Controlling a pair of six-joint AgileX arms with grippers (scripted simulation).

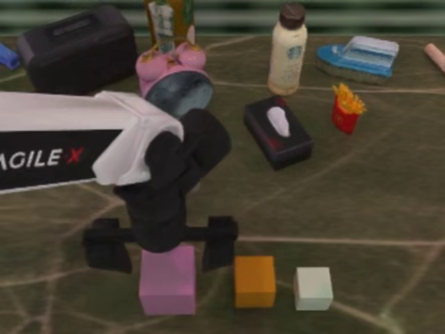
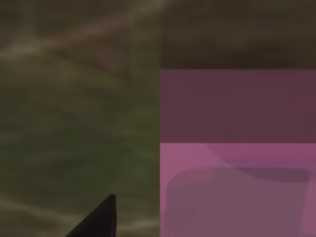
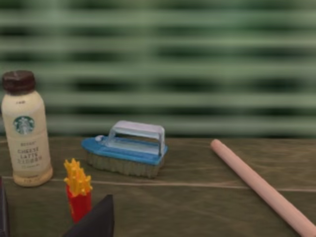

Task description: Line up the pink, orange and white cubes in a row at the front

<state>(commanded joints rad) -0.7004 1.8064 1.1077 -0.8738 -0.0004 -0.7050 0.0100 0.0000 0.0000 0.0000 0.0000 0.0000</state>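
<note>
A: Pink cube first, near edge of the surface, left end of the row; orange cube just right of it, white cube beyond.

B: Left gripper above pink, jaws apart, touching nothing. Placing looks finished; next, lift clear without nudging. Right arm out of sight.

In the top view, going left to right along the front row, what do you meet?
Pink cube, with the left gripper open just above it → orange cube → white cube.
</note>
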